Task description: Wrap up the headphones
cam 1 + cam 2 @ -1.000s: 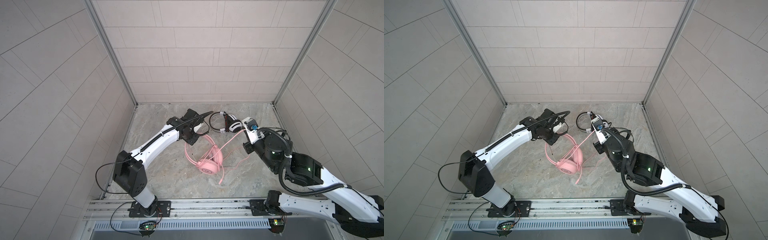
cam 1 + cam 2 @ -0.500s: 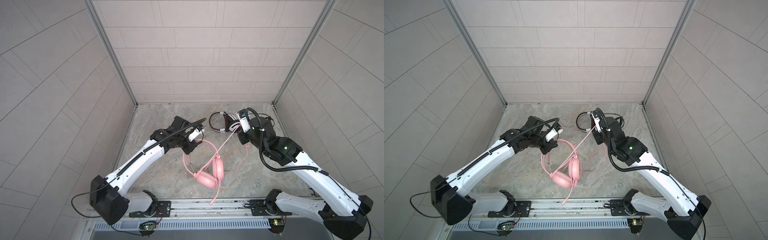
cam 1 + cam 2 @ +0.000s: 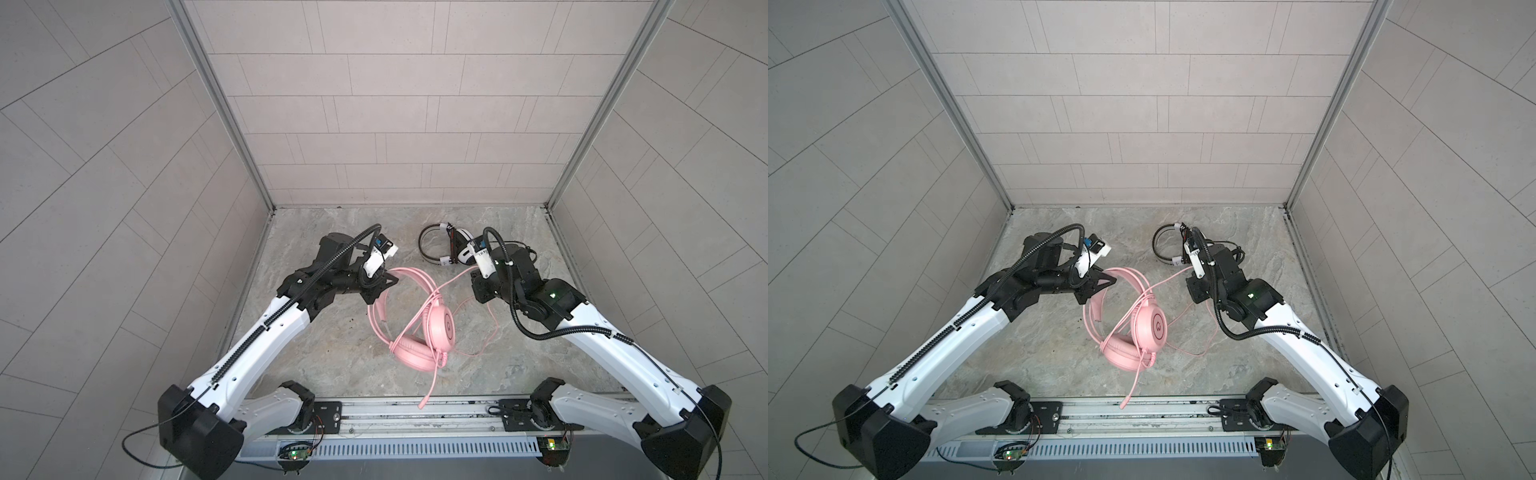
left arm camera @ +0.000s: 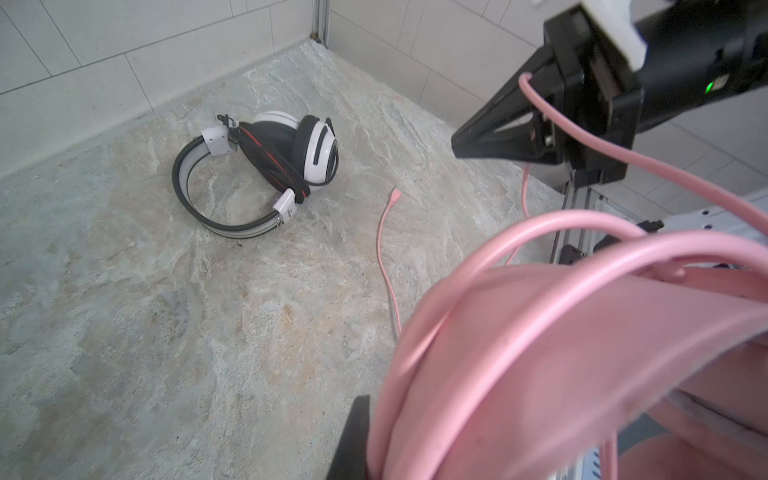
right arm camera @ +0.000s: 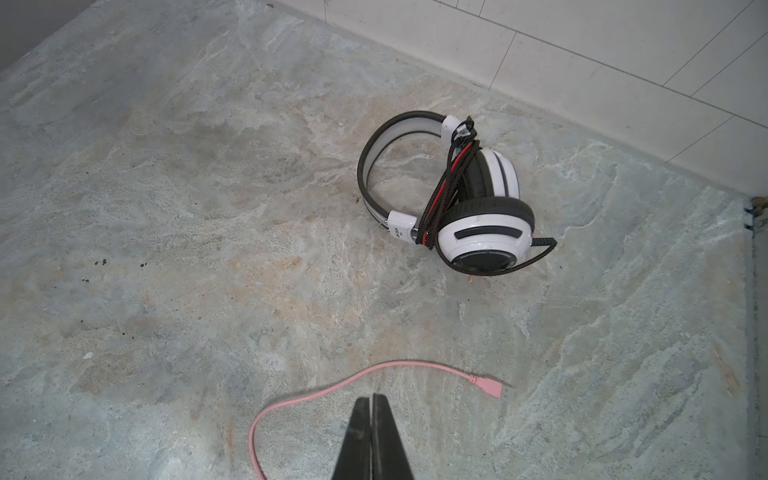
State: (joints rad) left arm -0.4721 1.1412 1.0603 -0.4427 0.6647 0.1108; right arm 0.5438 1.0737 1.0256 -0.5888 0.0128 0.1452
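The white headset (image 3: 451, 249) lies wrapped at the worktop's (image 3: 332, 353) back, while the pink headset (image 3: 415, 328), mid-worktop, is partly wound, the left gripper (image 3: 390, 283) clamping its headband and the right gripper (image 5: 372, 401) pinching the slack cable (image 5: 316, 388).

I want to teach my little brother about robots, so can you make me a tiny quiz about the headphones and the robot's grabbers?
1. True or false: the white-and-black headset has its black-and-red cable wound around it.
2. What does the left gripper grip? A: the headband of the pink headset. B: the white-and-black headset. C: nothing.
3. Fill in: the right gripper is shut on the pink ____.

Key: 1 true; 2 A; 3 the pink cable.
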